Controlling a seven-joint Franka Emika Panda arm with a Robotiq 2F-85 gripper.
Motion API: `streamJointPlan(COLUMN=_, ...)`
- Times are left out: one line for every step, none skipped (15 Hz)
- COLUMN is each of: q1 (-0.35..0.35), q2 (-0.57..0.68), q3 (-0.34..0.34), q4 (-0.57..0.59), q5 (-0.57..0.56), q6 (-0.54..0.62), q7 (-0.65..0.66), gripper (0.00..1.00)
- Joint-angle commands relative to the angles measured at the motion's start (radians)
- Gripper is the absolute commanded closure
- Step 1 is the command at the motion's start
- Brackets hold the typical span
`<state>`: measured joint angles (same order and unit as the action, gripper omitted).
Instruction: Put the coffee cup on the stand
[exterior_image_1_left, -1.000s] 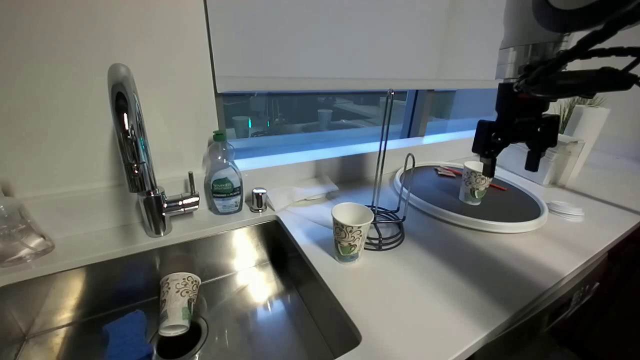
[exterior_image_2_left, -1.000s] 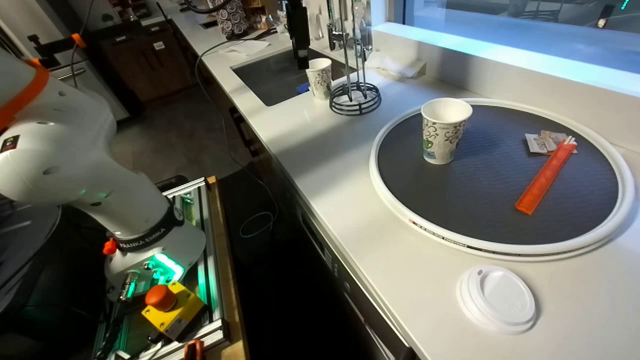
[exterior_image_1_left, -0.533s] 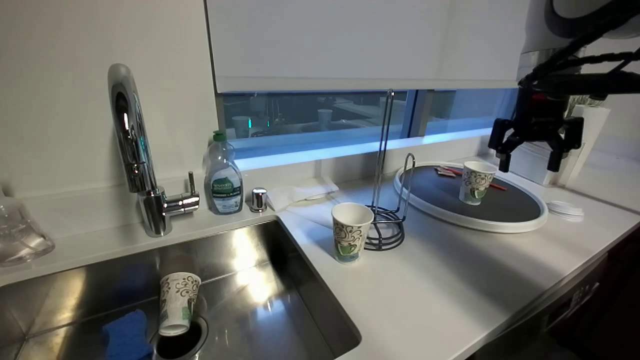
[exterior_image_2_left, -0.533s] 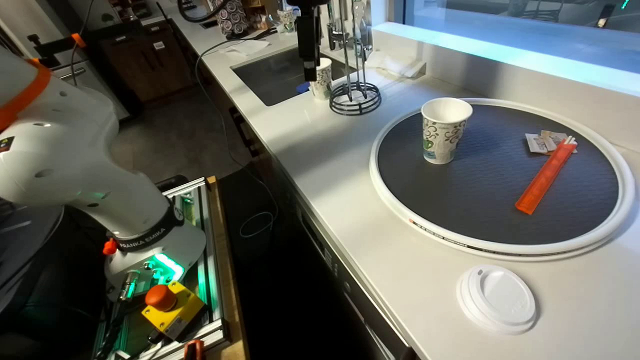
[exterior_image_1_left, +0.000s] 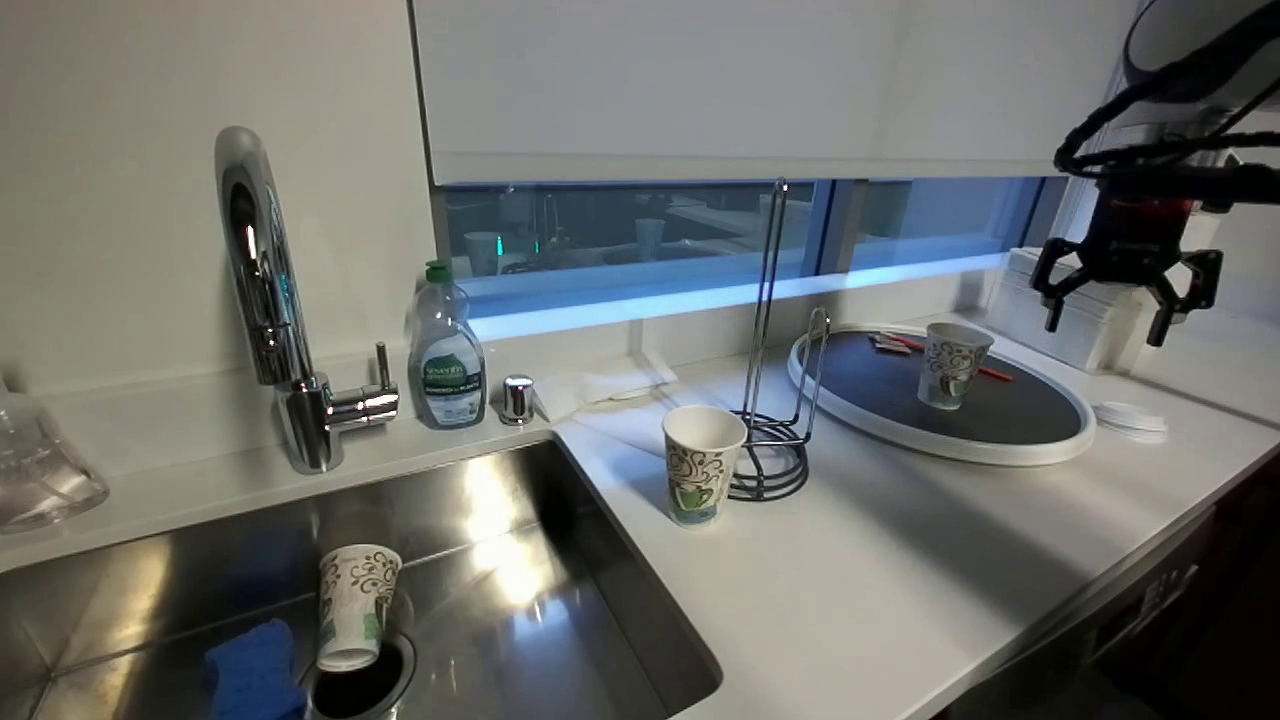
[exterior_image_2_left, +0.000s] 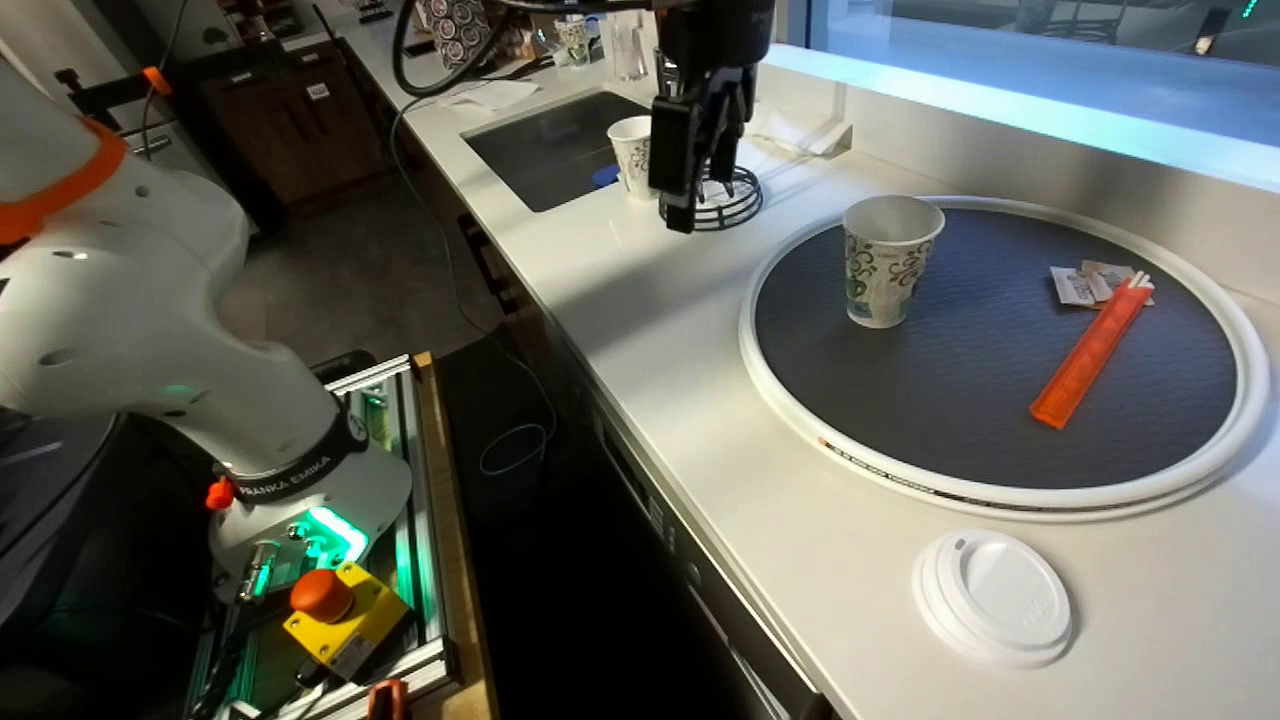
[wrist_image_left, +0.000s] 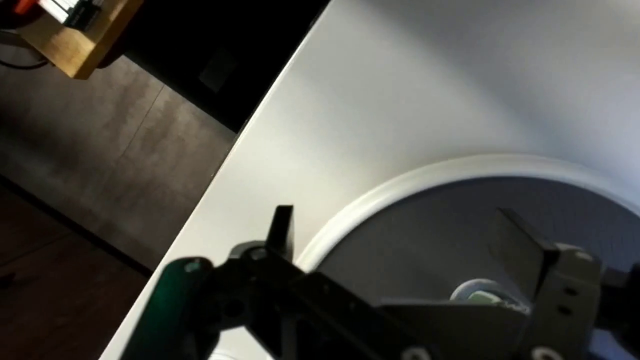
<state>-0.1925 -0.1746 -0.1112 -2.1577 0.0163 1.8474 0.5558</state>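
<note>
gripper has shifted away from the wire stand, jaws spread with nothing between; the coffee cup probably meant stands upright on the round tray, so grasping, carrying and setting it on the stand seem left

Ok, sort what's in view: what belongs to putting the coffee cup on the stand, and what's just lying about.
For the job:
hand, open
wire stand
probably the paper cup on the tray, though the counter cup or sink cup could be meant

Just lying about:
soap bottle
blue sponge
white lids
red sleeve
packets
</note>
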Motion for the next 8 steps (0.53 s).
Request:
streamJointPlan(q1=-0.023, q2=0.106, q3=-0.038, q4=0.103, q5=0.081, q6=0.031, q7=0.092, gripper=0.0)
streamJointPlan(q1=-0.026, q2=0.126, q3=-0.05, q4=0.128, q5=0.107, q6=0.036, q7=0.111, gripper=0.0)
streamJointPlan(q1=-0.028, q2=0.143, q3=-0.06, q4=0.148, q5=0.133, q6=0.045, q7=0.133, gripper=0.0)
streamJointPlan(q1=-0.029, q2=0.16, q3=-0.068, q4=0.165, q5=0.157, q6=0.061, q7=0.158, gripper=0.0)
streamJointPlan(q1=-0.029, q2=0.177, q3=-0.075, q4=0.181, q5=0.18, q6=0.074, q7=0.19, gripper=0.0)
streamJointPlan(q1=-0.021, q2=0.131, q3=-0.071, q4=0.137, q5=0.126, q6=0.055, q7=0.136, gripper=0.0)
streamJointPlan(q1=-0.021, q2=0.147, q3=-0.077, q4=0.154, q5=0.141, q6=0.06, q7=0.154, gripper=0.0)
streamJointPlan(q1=-0.021, q2=0.159, q3=-0.079, q4=0.166, q5=0.148, q6=0.061, q7=0.166, gripper=0.0)
